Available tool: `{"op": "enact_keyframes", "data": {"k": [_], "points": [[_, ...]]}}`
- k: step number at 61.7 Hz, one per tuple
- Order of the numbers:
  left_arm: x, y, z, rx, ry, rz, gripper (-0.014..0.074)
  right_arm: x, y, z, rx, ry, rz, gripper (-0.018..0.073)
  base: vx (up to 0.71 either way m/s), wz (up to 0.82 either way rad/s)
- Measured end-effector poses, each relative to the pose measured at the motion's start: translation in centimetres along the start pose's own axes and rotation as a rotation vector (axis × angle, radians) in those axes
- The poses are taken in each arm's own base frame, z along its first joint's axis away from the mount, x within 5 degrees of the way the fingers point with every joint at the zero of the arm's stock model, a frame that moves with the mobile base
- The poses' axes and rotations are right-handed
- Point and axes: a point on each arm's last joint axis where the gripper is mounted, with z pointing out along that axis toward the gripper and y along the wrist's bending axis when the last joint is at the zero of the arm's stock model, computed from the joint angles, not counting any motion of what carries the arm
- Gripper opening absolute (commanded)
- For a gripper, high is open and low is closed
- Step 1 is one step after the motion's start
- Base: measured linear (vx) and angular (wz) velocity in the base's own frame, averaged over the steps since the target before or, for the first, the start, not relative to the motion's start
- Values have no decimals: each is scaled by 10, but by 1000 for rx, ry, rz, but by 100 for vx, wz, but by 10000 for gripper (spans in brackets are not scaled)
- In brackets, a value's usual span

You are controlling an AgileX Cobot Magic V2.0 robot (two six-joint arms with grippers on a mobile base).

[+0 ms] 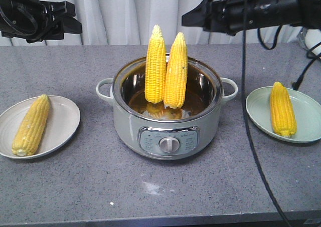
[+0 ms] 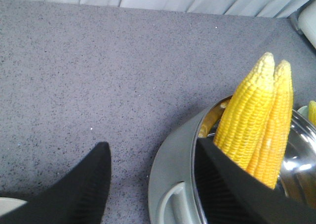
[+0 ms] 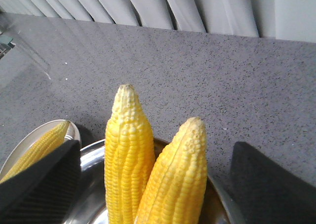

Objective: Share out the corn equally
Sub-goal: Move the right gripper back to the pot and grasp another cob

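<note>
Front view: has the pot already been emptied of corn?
No, two corn cobs stand upright side by side inside the pot.

Both arms were matte black and blocky. The left gripper (image 1: 74, 19) ended in dark, wedge-shaped fingers (image 2: 84, 184) with finely ribbed inner faces. The right arm (image 1: 266, 6) narrowed to the blunt black right gripper (image 1: 193, 15), and a thin black cable (image 1: 244, 76) hung from it alongside shorter looped leads.
</note>
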Motion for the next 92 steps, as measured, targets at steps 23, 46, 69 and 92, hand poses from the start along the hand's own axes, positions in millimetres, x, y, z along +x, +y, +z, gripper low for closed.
{"op": "enact_keyframes", "data": {"k": [23, 46, 69, 92], "points": [[0, 0, 0, 2, -1, 10, 380, 5, -10, 16, 46, -16, 14, 618, 0, 0], [0, 0, 0, 3, 1, 12, 380, 16, -8, 41, 41, 11, 29, 611, 0, 0], [2, -1, 0, 7, 18, 12, 380, 32, -23, 57, 35, 61, 68, 483, 0, 0], [2, -1, 0, 7, 18, 12, 380, 33, -21, 57, 11, 80, 74, 109, 0, 0]]}}
